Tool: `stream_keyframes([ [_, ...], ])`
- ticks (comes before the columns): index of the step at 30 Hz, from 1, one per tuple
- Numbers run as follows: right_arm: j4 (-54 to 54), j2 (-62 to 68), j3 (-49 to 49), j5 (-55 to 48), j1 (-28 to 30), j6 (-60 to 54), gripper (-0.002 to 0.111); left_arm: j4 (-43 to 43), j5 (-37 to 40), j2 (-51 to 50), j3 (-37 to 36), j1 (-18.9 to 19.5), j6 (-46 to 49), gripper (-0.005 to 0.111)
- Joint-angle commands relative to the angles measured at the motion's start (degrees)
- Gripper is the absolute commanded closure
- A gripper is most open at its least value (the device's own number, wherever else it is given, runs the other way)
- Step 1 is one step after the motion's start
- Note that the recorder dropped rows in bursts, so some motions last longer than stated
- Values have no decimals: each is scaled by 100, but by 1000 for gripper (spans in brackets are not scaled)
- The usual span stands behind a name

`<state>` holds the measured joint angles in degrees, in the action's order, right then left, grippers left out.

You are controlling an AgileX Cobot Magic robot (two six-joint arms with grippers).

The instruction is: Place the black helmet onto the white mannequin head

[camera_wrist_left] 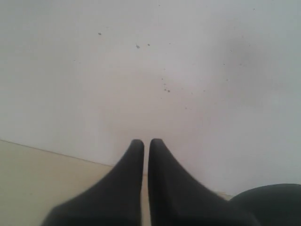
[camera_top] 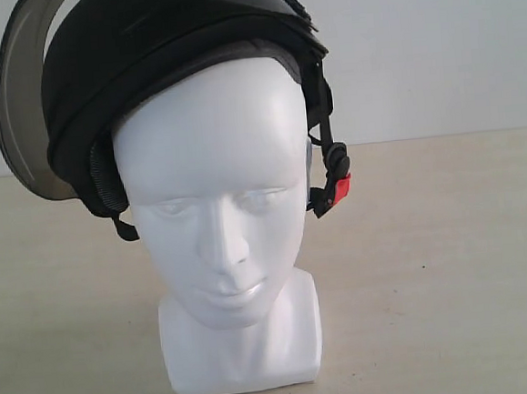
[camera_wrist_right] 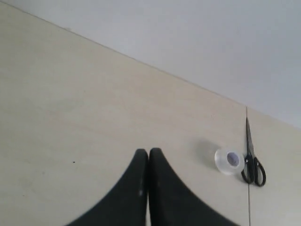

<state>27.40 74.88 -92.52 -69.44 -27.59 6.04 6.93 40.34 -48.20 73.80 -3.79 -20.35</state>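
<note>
The black helmet [camera_top: 142, 51] sits on top of the white mannequin head [camera_top: 217, 191], tilted back so the forehead shows. Its smoke-tinted visor [camera_top: 19, 107] is flipped up at the left. The chin strap with the red buckle [camera_top: 341, 189] hangs loose beside the right cheek. Neither gripper appears in the exterior view. In the left wrist view my left gripper [camera_wrist_left: 146, 141] is shut with only a thin slit between its fingers, holding nothing and facing a white wall. My right gripper [camera_wrist_right: 148, 150] is shut and empty above the beige table.
The mannequin head stands on a beige table [camera_top: 451, 264] before a white wall. A clear tape roll [camera_wrist_right: 228, 161] and black scissors [camera_wrist_right: 248, 146] lie on the table beyond the right gripper. A dark rounded shape [camera_wrist_left: 273, 205] shows at one corner of the left wrist view.
</note>
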Motion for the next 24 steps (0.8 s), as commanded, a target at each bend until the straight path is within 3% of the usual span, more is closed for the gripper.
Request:
stream_keyframes([
  [1,-1054,45,-62,91,854,-255,108,579,323,-32,108,-11,-70,102],
  [9,-4627,301,61,371,2838,-1747,108,403,617,5,122,-11,-70,102],
  [14,-5996,860,190,568,3745,-2515,108,251,671,-181,122,-11,-60,102],
  [17,-7391,1531,190,712,4017,-3128,108,234,497,-619,122,-11,-88,102],
  [18,-8117,1936,190,712,4018,-3603,108,606,588,-986,122,-11,-88,102],
  [22,-8295,2608,190,961,3836,-4209,108,666,736,-1760,122,170,-88,102],
  [24,-8707,2974,190,933,3840,-4417,108,409,398,-2146,122,272,-32,102],
])
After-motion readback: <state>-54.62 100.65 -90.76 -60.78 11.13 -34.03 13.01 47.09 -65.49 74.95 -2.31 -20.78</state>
